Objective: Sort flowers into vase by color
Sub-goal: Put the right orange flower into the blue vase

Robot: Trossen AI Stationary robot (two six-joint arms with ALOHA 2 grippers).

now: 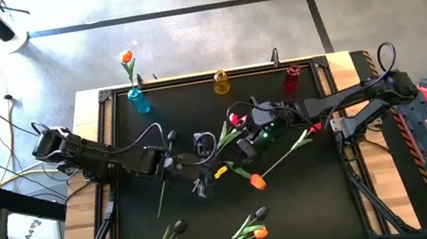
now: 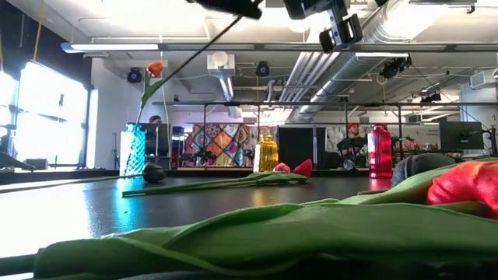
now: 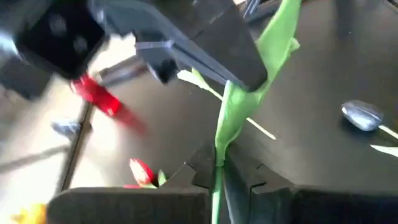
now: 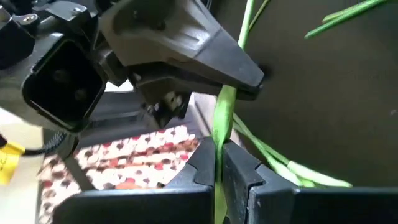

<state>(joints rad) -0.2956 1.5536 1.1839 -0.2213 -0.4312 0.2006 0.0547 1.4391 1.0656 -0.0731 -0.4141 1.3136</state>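
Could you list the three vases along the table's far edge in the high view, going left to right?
Blue vase holding an orange tulip → yellow vase → red vase.

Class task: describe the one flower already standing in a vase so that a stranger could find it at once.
Three vases line the table's far edge. Take the blue vase at the left end; the orange tulip stands in it. The yellow vase and red vase hold nothing.
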